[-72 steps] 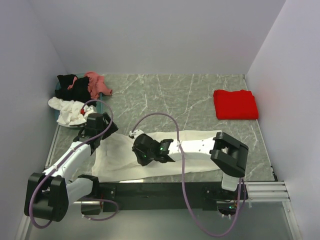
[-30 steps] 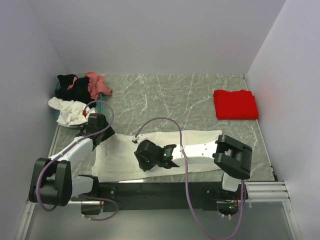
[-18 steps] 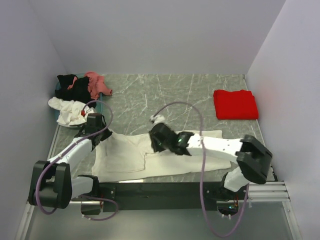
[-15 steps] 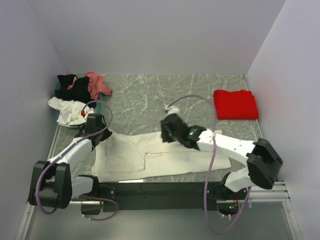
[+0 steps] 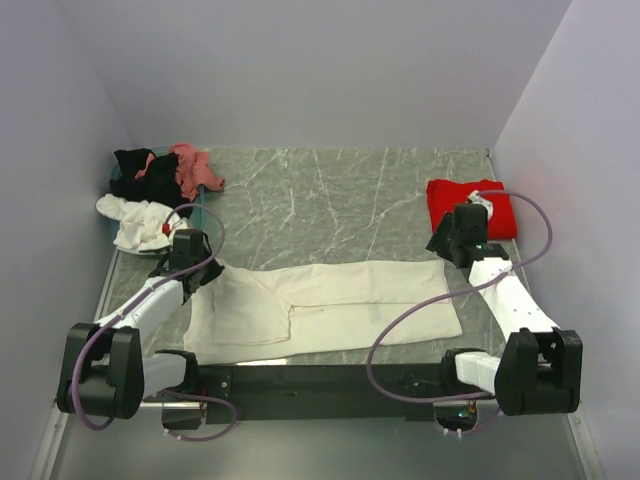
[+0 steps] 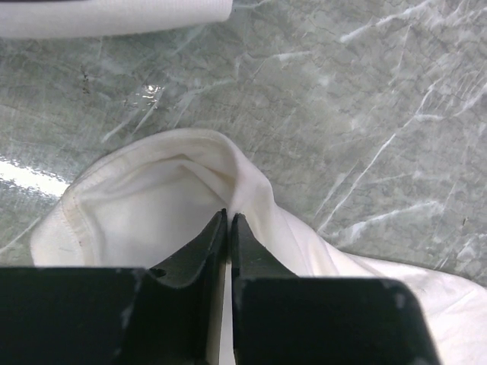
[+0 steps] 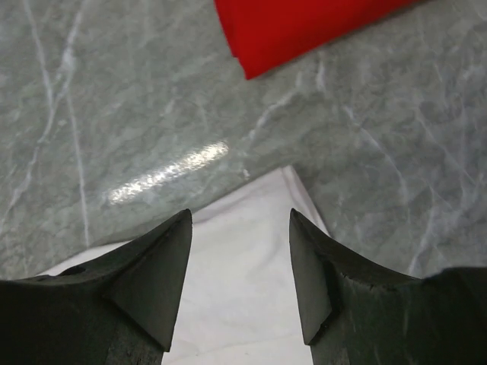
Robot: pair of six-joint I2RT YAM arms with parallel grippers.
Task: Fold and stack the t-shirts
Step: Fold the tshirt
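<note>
The cream t-shirt (image 5: pixel 330 305) lies spread lengthwise along the near part of the table, with a fold line through its left half. My left gripper (image 5: pixel 200 270) is at its far left corner, shut on a raised pinch of the cream cloth (image 6: pixel 152 198); the jaws meet with cloth between their tips (image 6: pixel 228 215). At the shirt's far right corner (image 7: pixel 266 199) my right gripper (image 5: pixel 442 248) hovers open, nothing between its fingers (image 7: pixel 240 217). The red t-shirt (image 5: pixel 470 205) lies folded at the back right, partly behind the right wrist. Its edge (image 7: pixel 304 23) shows in the right wrist view.
A heap of black (image 5: pixel 135 170), pink (image 5: pixel 190 165) and white (image 5: pixel 135 220) shirts sits at the back left, by the left wall. A white hem (image 6: pixel 114 15) crosses the top of the left wrist view. Bare marble table (image 5: pixel 330 200) runs behind the cream shirt.
The right arm swung from the middle of the cream shirt to its far right corner, jaws widening. The left gripper closed on the cloth at the far left corner.
</note>
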